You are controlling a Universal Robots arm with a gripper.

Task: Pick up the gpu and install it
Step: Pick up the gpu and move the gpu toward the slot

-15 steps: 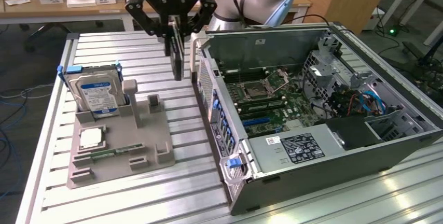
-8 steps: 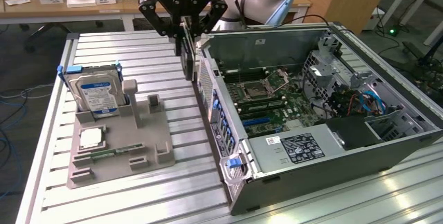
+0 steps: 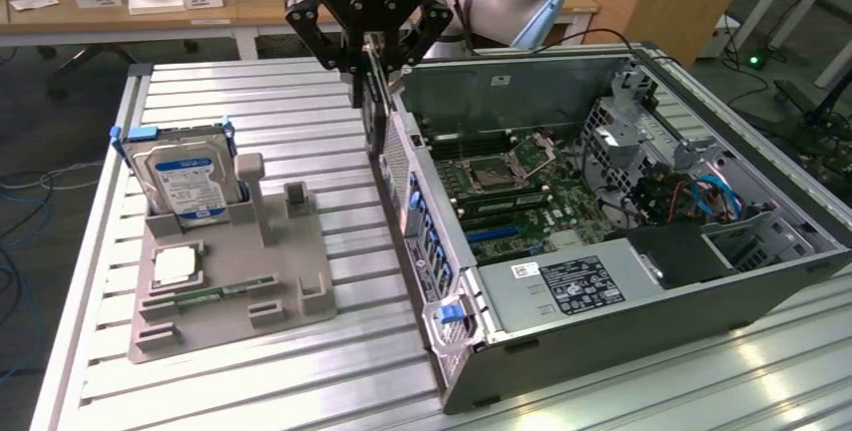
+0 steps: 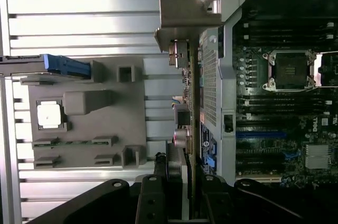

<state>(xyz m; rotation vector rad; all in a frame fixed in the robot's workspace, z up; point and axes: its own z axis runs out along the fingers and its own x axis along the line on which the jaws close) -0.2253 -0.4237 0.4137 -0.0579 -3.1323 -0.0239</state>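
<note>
In the exterior view, from its left to its right, there is first one grey holder tray (image 3: 299, 251) on the ribbed metal table (image 3: 266, 92). On the tray are one silver hard drive (image 3: 187, 177) with a blue label, standing upright, one square processor chip (image 3: 176, 266), lying flat, and one green memory stick (image 3: 211, 296), standing on its long edge.

Next is the one gripper (image 3: 374, 77), with its fingers pinching the gpu (image 3: 377, 127) from both flat sides. The gpu is one thin dark card in the air, just at the open computer case's wall that faces the tray. Its long axis is close to level, and its thin edge is toward this camera. In the wrist view its metal bracket (image 4: 182, 20) is at the end far from the fingers.

At the exterior view's right lies the one computer case (image 3: 600, 331), with its motherboard uncovered.
</note>
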